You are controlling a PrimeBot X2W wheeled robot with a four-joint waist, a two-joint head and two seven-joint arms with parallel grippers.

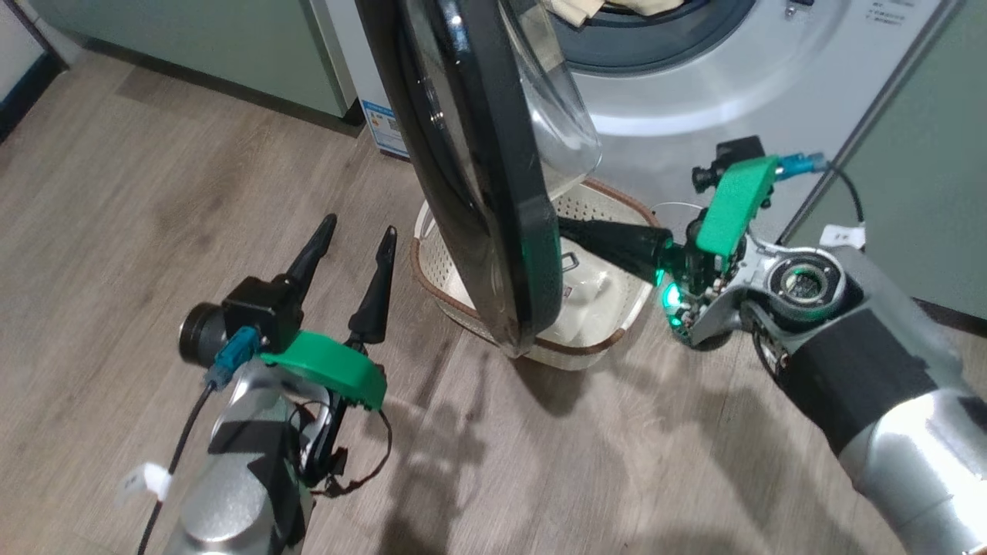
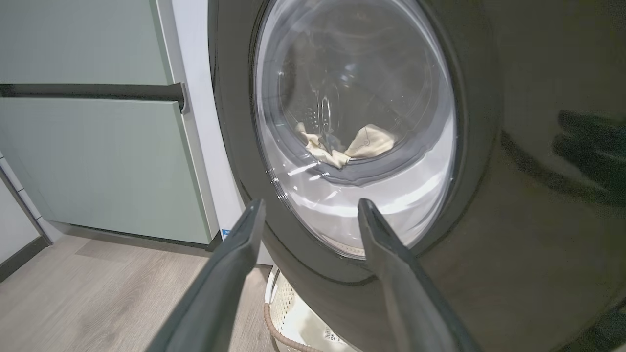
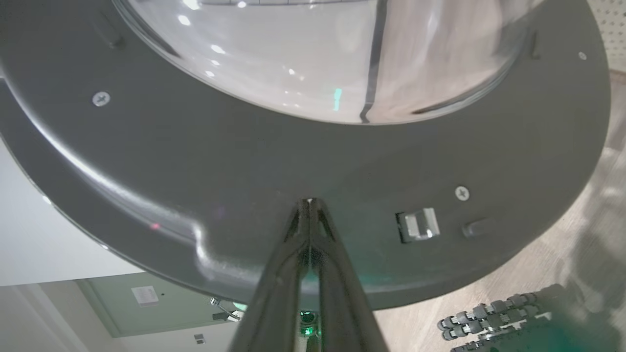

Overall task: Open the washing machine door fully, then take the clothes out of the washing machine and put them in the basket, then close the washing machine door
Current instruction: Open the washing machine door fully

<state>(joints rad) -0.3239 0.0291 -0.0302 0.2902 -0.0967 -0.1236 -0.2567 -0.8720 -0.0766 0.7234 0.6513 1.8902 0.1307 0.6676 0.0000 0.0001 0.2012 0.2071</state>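
Observation:
The washing machine door stands partly open, edge-on to me, over the cream basket on the floor. Pale yellow clothes lie in the drum of the white washing machine; through the door glass they show as clothes. My right gripper is shut and empty, its tips pressed against the door's inner side; up close, the right gripper touches the grey inner rim of the door. My left gripper is open on the door's outer side, apart from it. Close up, the left gripper faces the glass.
Sage-green cabinets stand left of the washer, and another green panel stands to its right. Wood floor spreads open to the left. A basket corner shows under the door. A door latch sits right of my right fingertips.

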